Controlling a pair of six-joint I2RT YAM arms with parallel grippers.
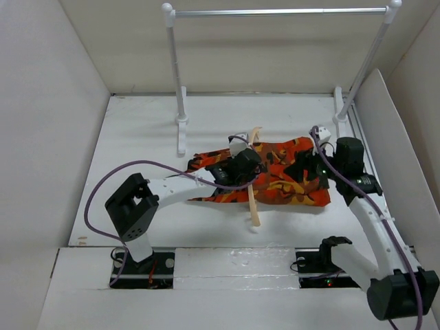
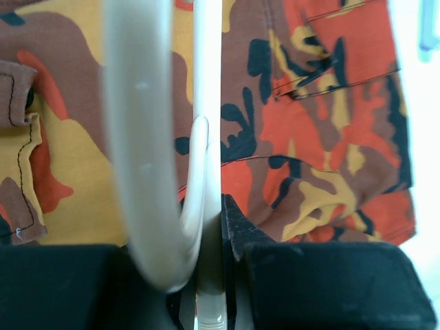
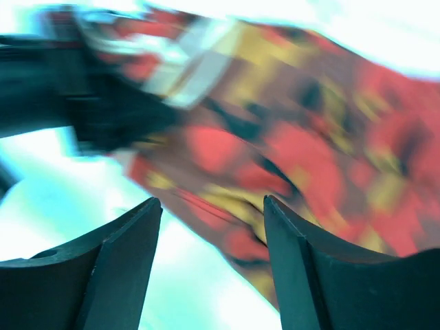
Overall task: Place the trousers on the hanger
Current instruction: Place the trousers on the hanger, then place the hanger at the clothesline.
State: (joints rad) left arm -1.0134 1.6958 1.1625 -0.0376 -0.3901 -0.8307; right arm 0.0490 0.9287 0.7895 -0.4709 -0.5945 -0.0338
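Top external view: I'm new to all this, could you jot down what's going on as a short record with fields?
trousers: camouflage print, spread on the table
hanger: pale wood, crossing over the trousers
left end effector: shut on the hanger
right end effector: open, above the trousers' edge, holding nothing
clothes rail: standing at the back of the table

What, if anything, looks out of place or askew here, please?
Nothing looks spilled or damaged. The only oddity: the hanger is held edge-on above the folded trousers on the table, pinched by the left gripper, with the trousers not yet hung on it.
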